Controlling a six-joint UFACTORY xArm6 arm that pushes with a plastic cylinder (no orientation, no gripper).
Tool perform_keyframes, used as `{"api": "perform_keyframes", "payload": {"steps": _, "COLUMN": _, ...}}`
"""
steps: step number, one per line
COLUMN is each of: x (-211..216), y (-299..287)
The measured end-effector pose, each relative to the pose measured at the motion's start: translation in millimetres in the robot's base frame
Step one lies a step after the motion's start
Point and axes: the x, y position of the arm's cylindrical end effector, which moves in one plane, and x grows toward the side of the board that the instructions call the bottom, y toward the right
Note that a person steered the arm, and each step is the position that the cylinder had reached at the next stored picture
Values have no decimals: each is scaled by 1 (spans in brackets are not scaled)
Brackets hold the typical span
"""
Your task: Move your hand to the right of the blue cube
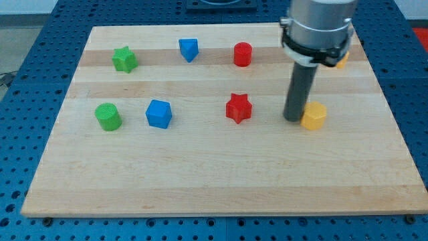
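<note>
The blue cube (pixel 159 113) lies on the wooden board (pixel 221 181) at the view's left centre. My tip (pixel 293 118) rests on the board far to the cube's right, just left of a yellow hexagonal block (pixel 313 115) and nearly touching it. A red star (pixel 238 108) lies between the cube and my tip.
A green cylinder (pixel 107 116) sits left of the blue cube. Along the view's top are a green star (pixel 124 59), a blue triangular block (pixel 188 49), a red cylinder (pixel 243 53) and a yellow block (pixel 342 60) mostly hidden behind the arm.
</note>
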Motion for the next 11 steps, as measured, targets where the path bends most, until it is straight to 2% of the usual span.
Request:
{"api": "perform_keyframes", "payload": {"steps": 1, "x": -8, "y": 43}}
{"api": "perform_keyframes", "payload": {"steps": 4, "x": -7, "y": 51}}
{"api": "perform_keyframes", "payload": {"steps": 6, "x": -21, "y": -13}}
{"api": "perform_keyframes", "payload": {"steps": 8, "x": -78, "y": -70}}
{"api": "perform_keyframes", "payload": {"steps": 10, "x": -69, "y": -168}}
{"api": "perform_keyframes", "payload": {"steps": 11, "x": -26, "y": -205}}
